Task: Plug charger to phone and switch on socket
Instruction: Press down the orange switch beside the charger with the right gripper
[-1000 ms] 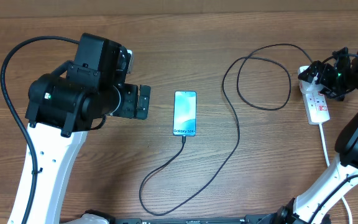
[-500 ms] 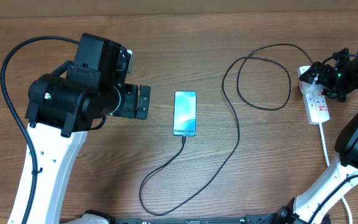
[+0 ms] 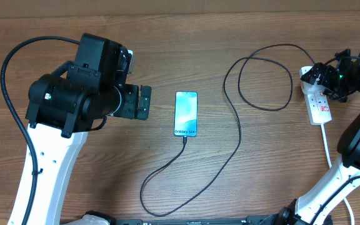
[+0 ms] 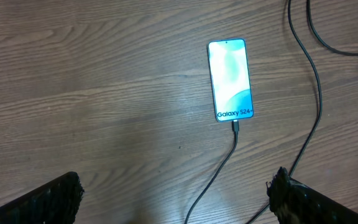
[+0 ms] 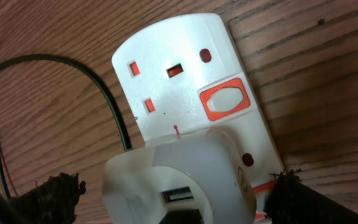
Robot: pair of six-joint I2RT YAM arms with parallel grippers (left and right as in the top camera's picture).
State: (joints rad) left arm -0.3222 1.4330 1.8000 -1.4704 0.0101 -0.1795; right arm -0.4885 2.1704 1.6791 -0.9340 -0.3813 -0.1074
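From overhead, the phone lies flat near the middle of the table, its screen lit. The charger cable leaves its lower edge, loops toward me, then climbs in a second loop to the socket at the far right. My left claw hangs high above the table, to the left of the phone, spread and holding nothing. My right claw is above the plug end of the socket, also spread. Against the earlier overhead pictures I find no difference: arms, phone and cable are all in the same places.

In the left wrist view, the connector seems already seated in the phone, with the cable running down from it. My fingertips stand far apart, well away from both. The phone is slim and smooth, so I judge it slippery. If I must take it, the long edges are the place. The cable is thin and soft and will not push; it is better to pinch it by the connector.

In the right wrist view, the socket is a stiff, light strip that may slide under a push. A white adapter block sits in it between my open fingers. One red rocker switch is clear beside the free outlet. Another one, near the adapter, is mostly hidden. Whether either is on, I cannot tell.
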